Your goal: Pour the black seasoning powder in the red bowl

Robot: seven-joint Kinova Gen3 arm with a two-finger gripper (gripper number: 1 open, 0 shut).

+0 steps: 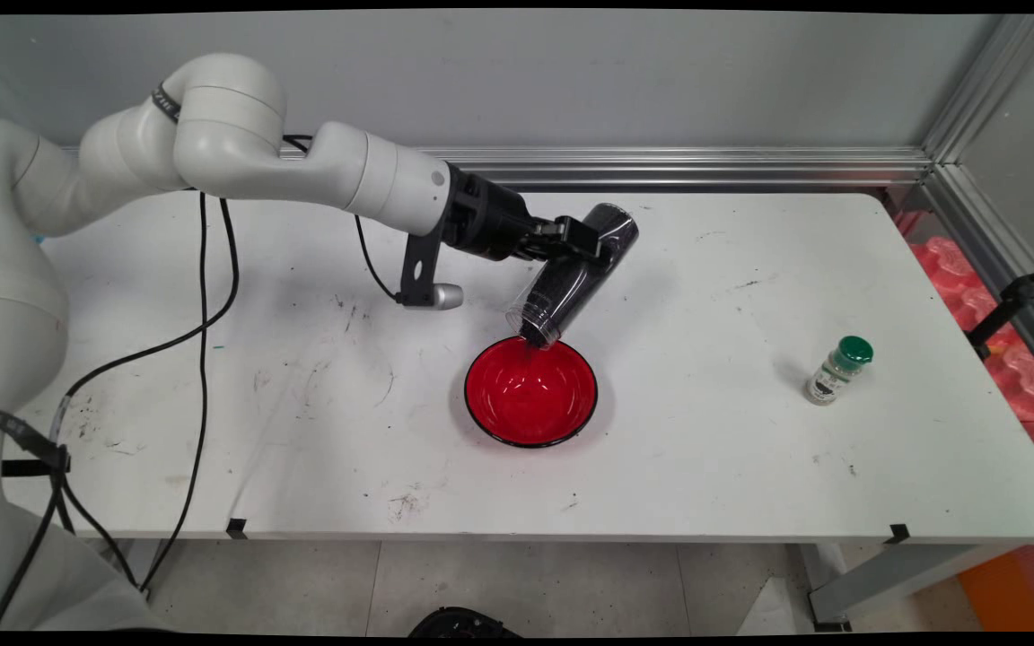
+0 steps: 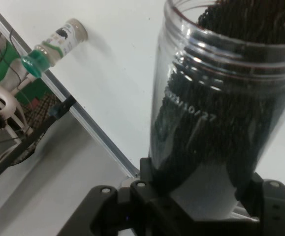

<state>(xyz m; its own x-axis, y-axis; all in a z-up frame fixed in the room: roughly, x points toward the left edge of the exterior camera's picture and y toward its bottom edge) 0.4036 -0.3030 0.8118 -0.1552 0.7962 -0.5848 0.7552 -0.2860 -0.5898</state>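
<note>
Tilting mouth-down over red bowl (image 1: 530,395): end effector's (image 1: 591,248) jar (image 1: 571,278).

- The gripper (image 2: 201,196) rises from the bottom edge, its black fingers (image 2: 149,184) closed against the sides of a clear jar (image 2: 221,128).
- The jar has no lid; its threaded mouth points to the top edge, and dark grains fill it up to the opening.
- Pale printed digits run across the jar's wall.
- A small spice bottle (image 2: 53,46) with a green cap sits on the white table (image 2: 127,64), well apart from the jar, near the table's edge.
</note>
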